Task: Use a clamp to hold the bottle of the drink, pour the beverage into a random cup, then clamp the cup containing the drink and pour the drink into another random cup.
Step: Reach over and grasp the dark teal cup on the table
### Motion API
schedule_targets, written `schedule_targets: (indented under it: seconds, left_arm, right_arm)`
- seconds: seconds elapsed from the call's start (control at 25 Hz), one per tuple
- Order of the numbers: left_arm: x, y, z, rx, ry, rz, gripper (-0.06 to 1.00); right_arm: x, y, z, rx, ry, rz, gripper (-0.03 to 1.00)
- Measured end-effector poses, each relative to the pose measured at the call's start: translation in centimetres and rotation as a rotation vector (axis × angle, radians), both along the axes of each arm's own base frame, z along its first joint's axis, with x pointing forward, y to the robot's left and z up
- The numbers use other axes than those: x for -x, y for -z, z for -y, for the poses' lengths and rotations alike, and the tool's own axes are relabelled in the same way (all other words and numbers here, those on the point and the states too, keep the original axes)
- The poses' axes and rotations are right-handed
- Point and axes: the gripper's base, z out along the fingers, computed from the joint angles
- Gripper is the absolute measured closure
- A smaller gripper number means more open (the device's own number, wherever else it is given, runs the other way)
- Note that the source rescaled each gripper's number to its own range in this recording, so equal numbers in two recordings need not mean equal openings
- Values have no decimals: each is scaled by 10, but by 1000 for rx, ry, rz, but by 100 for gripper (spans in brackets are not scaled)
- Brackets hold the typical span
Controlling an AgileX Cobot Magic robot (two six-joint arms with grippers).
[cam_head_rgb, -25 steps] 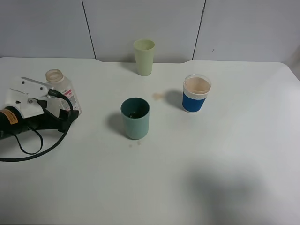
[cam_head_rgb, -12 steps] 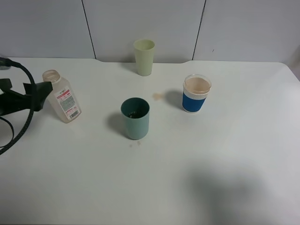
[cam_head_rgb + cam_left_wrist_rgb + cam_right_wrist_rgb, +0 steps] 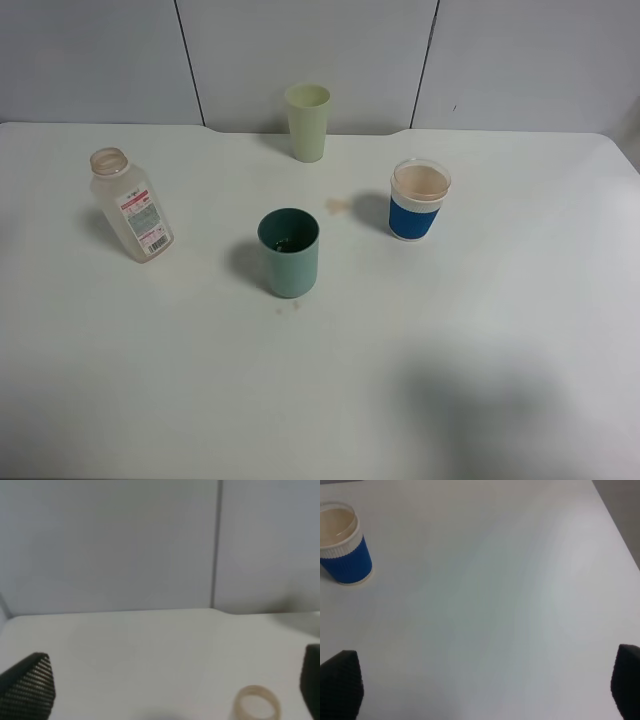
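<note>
— Gone from the overhead view since a second ago: left hand [image 3: 170, 685], previously beside the bottle [image 3: 130, 205].
— Jaw state?
— Spread wide, gripping nothing; right hand [image 3: 484, 682] likewise.
— Positions on desk [image 3: 450, 350]?
— Bottle standing at 9 o'clock from teal tumbler [image 3: 290, 252]; blue-banded cup [image 3: 419, 200] at 2 o'clock, holding pale brown liquid [image 3: 421, 181].

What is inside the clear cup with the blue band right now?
The blue-banded cup holds pale brown liquid, its surface visible from above. The band hides the lower half, so nothing below the surface can be checked.
</note>
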Motion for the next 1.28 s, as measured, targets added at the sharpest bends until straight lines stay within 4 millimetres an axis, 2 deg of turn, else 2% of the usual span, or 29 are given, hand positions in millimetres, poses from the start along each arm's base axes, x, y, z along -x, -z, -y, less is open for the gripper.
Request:
schedule_targets:
  seconds: [0.16, 0.2, 0.36, 0.4, 0.72, 0.88, 1.04, 1.28]
  left_arm:
    - [28, -25, -5, 20, -44, -23, -5]
    - [28, -25, -5, 20, -44, -23, -5]
    - [62, -33, -4, 10, -20, -40, -5]
    - [79, -33, -2, -6, 10, -36, -5]
    - [134, -26, -1, -3, 38, 16, -5]
    - [154, -18, -2, -3, 41, 18, -5]
    - [161, 0, -2, -6, 44, -76, -5]
    - [153, 24, -1, -5, 48, -215, -5]
  right_arm:
    - [0, 0, 0, 0, 0, 0, -2]
    - [0, 0, 0, 0, 0, 0, -2]
    - [0, 0, 0, 0, 0, 0, -2]
    - [0, 0, 0, 0, 0, 0, -2]
    - [0, 0, 0, 0, 0, 0, -2]
    - [0, 0, 0, 0, 0, 0, -2]
    - [0, 0, 0, 0, 0, 0, -2]
    - [0, 0, 0, 0, 0, 0, -2]
